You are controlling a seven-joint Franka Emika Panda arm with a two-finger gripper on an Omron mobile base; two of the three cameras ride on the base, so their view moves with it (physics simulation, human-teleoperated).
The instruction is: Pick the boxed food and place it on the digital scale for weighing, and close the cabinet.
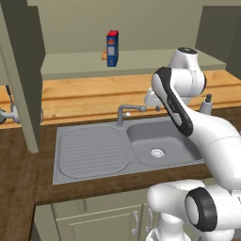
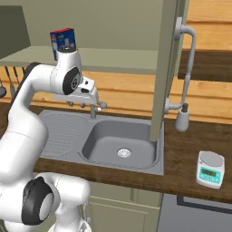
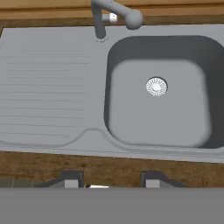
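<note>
The boxed food [image 1: 112, 48] [image 2: 63, 41], a blue box with a red top, stands upright on the shelf of the open cabinet [image 1: 136, 59]. One cabinet door [image 1: 21, 75] swings out on the left and the other door [image 2: 165, 68] on the right, edge-on with its silver bar handle [image 2: 189, 59]. The digital scale [image 2: 210, 168] sits on the dark counter far right. My gripper [image 3: 111, 179] [image 2: 82, 104] [image 1: 151, 101] hangs open over the sink, pointing down, well below and in front of the box, with nothing between its fingers.
A grey sink [image 3: 52, 87] [image 1: 94, 146] with drainboard and faucet [image 3: 103, 17] [image 1: 128, 110] lies directly beneath the hand. A small orange-brown lump [image 1: 104, 55] sits beside the box. A soap dispenser [image 2: 182, 118] stands right of the sink. Low cupboards [image 1: 108, 219] sit under the counter.
</note>
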